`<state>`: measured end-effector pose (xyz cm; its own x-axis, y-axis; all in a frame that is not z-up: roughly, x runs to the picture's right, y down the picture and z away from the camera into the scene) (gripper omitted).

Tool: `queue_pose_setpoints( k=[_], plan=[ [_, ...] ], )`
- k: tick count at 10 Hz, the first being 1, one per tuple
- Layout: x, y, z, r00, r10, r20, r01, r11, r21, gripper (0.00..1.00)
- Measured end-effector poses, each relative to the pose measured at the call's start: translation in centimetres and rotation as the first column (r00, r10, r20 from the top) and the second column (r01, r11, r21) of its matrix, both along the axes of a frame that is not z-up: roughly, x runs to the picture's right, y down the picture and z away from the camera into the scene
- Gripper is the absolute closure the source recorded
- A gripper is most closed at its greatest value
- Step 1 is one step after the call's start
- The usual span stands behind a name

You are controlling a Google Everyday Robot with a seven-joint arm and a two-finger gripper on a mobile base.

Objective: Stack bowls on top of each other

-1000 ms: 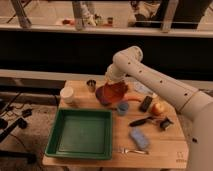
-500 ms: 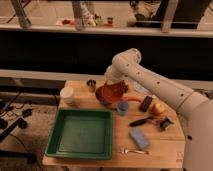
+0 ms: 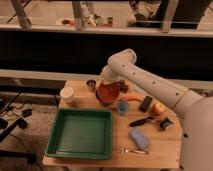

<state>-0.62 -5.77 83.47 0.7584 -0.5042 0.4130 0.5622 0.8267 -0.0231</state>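
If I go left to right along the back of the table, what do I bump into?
White paper cup → small metal cup → orange-red bowl with the shut end effector at its back rim → carrot → dark block → apple.

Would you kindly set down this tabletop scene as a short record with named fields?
surface: wooden table
gripper: gripper shut, at the far middle of the table, over the bowls
bowls: orange-red bowl sits on a darker bowl, seemingly stacked
tray: green tray, front left
cups: white paper cup at left; small blue cup just right of the bowls
other items: carrot, fork, blue sponge
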Motion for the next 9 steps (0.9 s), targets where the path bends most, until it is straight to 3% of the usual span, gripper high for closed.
queue_pose_setpoints(
  k=[6,7,9],
  plan=[
    [-1.4,-0.1,-0.1,1.000,-0.017,0.010,0.017,0.9998,0.014,0.97],
    [-1.3,-0.1,-0.1,1.000,-0.016,0.008,0.016,0.9998,0.014,0.91],
    [-1.2,-0.1,-0.1,1.000,-0.015,0.007,0.015,0.9998,0.014,0.69]
  ],
)
